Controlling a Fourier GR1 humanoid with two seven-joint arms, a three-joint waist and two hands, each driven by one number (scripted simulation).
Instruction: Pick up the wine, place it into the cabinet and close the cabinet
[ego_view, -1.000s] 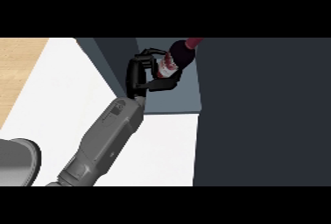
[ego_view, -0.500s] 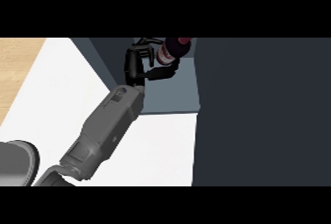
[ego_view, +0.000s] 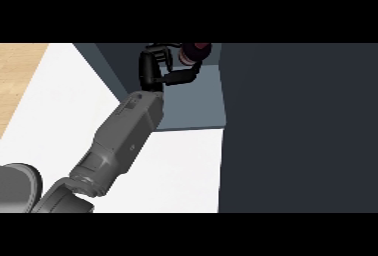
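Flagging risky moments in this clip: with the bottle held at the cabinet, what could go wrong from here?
1. The left hand curls round the wine at the far end of the cabinet opening; released tilted, it might topple.
2. The dark cabinet door stands close beside the forearm, so pulling back could brush it.
3. The bottle is mostly hidden, so its seating cannot be confirmed.

Wine bottle inside the open cabinet

The wine (ego_view: 195, 53), dark red with a pale label band, sits at the view's top, seen nearly end-on, inside the grey cabinet (ego_view: 193, 105). The cabinet's dark door (ego_view: 295, 125) stands open at the right, its edge just beside the bottle.
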